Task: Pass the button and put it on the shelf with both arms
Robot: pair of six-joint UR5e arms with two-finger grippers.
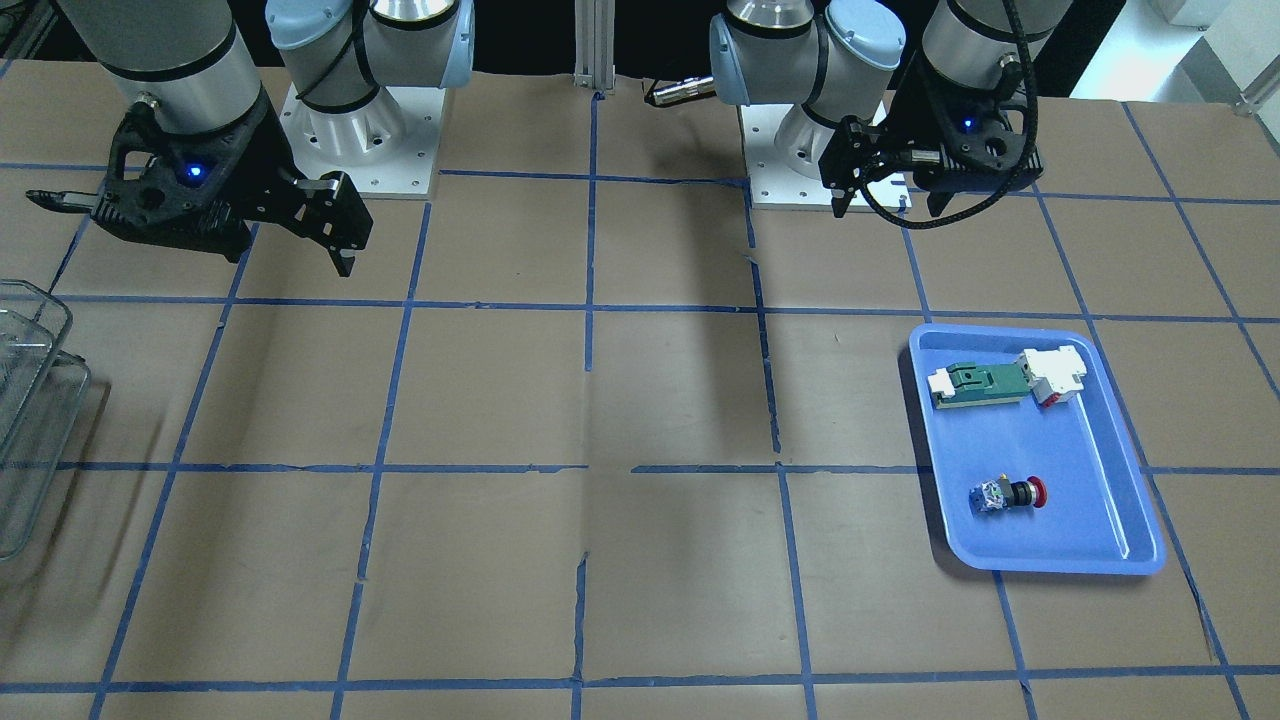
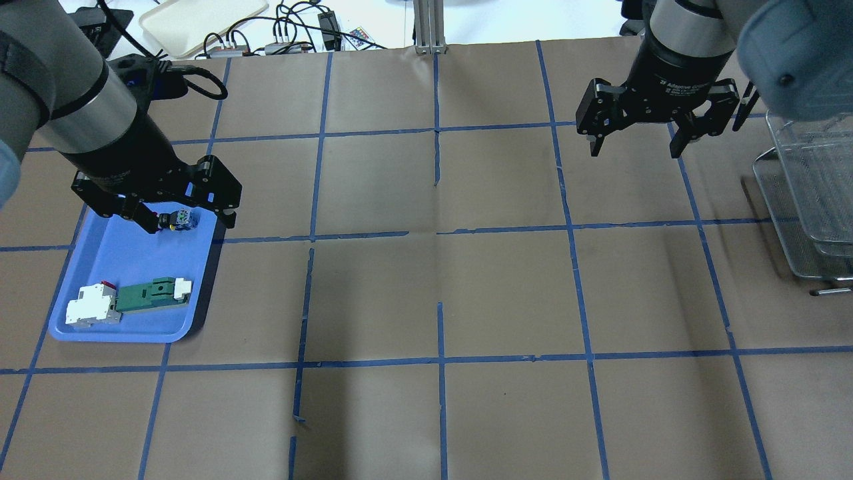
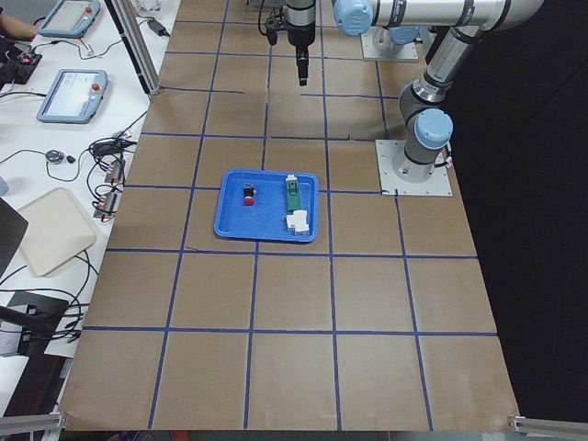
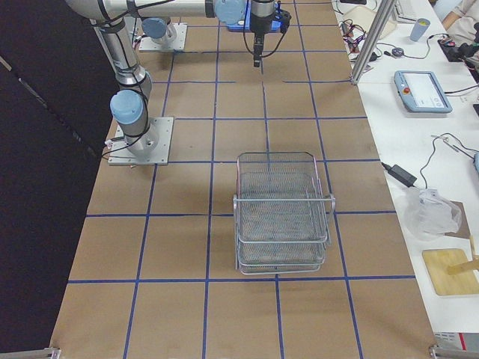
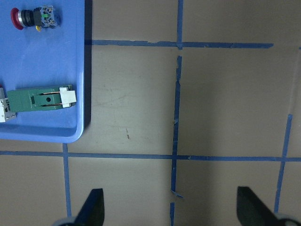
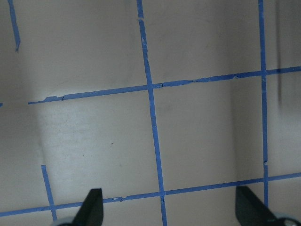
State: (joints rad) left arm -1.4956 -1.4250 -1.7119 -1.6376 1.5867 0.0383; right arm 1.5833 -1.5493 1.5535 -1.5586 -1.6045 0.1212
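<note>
The small push-button switch with red mushroom cap and black barrel (image 1: 1010, 494) lies on its side in the blue plastic tray (image 1: 1085, 520) on the left arm's side. The silver wire-mesh shelf (image 4: 281, 187) stands on the right arm's side, so a hand-over looks necessary. The left gripper (image 1: 887, 195) hangs high near its base, pointing down, jaws apart and empty. The right gripper (image 2: 634, 145) hovers likewise, jaws spread, apart from the shelf.

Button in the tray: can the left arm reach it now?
Probably yes: the button lies uncovered in the blue tray, apart from the green part, with the open left gripper nearby.
</note>
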